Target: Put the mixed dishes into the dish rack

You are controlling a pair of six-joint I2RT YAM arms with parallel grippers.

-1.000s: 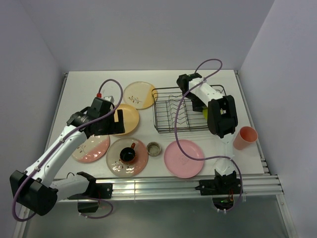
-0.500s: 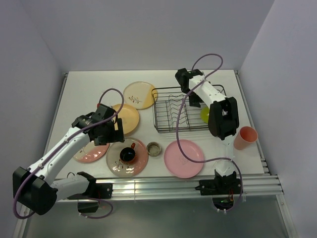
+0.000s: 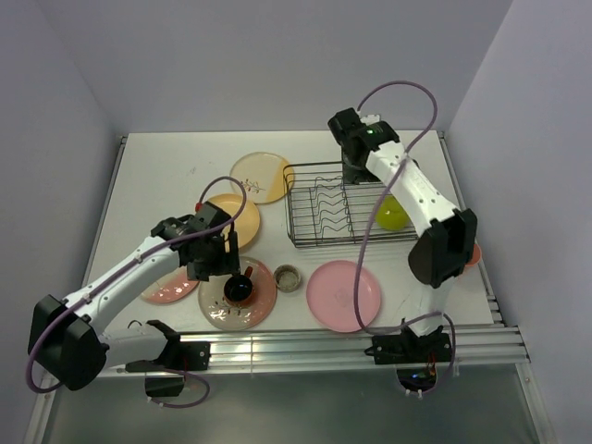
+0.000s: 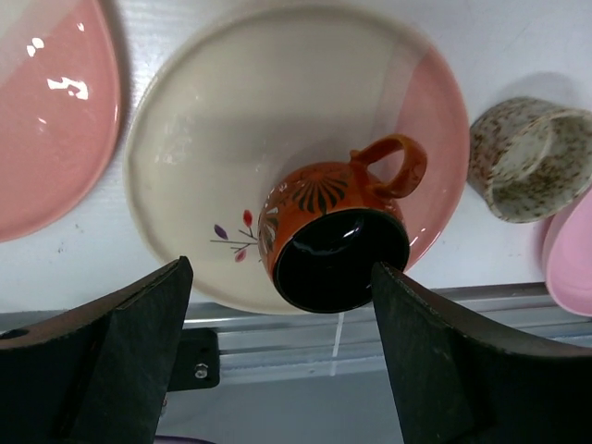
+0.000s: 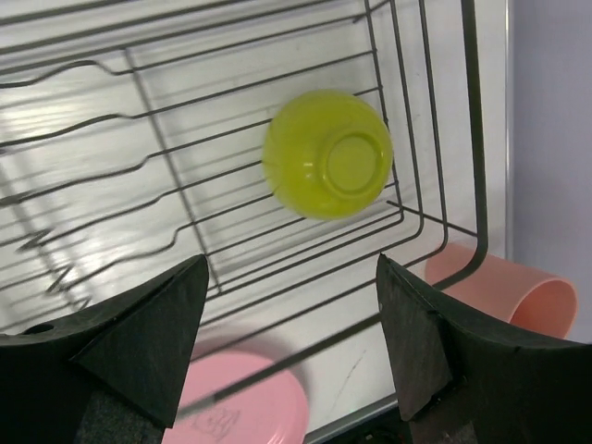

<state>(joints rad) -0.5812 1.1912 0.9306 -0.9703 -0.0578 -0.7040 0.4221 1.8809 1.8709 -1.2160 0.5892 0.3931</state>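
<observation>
The dark red mug [image 3: 239, 287] stands upright on a cream-and-pink plate [image 3: 215, 310], its dark mouth [image 4: 340, 259] towards the camera. My left gripper [image 3: 222, 265] hangs open over it, and the two fingers [image 4: 139, 324] stand clear of the mug on either side. The dish rack [image 3: 319, 243] holds a lime-yellow bowl [image 3: 390, 214] upside down at its right end. My right gripper [image 3: 354, 168] is open above the rack's back rim, with nothing between its fingers [image 5: 435, 314]. In the right wrist view the bowl [image 5: 328, 153] sits well beyond them.
A small greenish cup [image 3: 289, 277] and a pink plate [image 3: 343, 295] lie right of the mug's plate. Yellow-orange [image 3: 242, 220], cream-and-yellow [image 3: 260, 177] and pink-and-cream [image 3: 169, 288] plates lie to the left. A salmon tumbler [image 5: 518, 287] stands right of the rack. Metal rails [image 3: 305, 342] edge the table's front.
My left arm has swung from the yellow-orange plate towards the table's near edge, over the mug. My right gripper has lifted back off the bowl, which stays in the rack.
</observation>
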